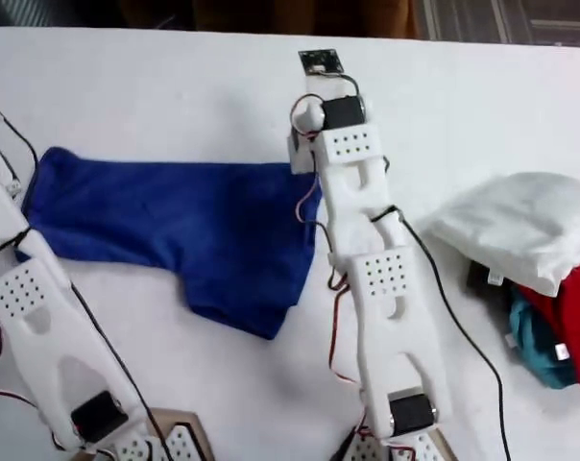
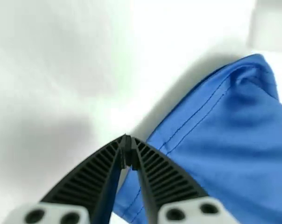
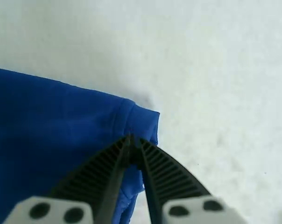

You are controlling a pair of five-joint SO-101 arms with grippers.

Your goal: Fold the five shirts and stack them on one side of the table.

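High view: blue shirt [image 1: 194,221] lies partly folded on white table [image 1: 156,86], spanning from left arm [image 1: 31,298] to right arm [image 1: 367,192]. Pile sits just right of right arm: white shirt [image 1: 520,226] on top, red shirt [image 1: 578,317] and teal shirt [image 1: 535,341] beneath.

Left wrist view: left gripper [image 2: 125,151] clenched, tips meeting just beside shirt hem; pinch on fabric unclear.

Right wrist view: right gripper [image 3: 131,144] clenched on blue fabric near shirt corner, crease running up to tips.
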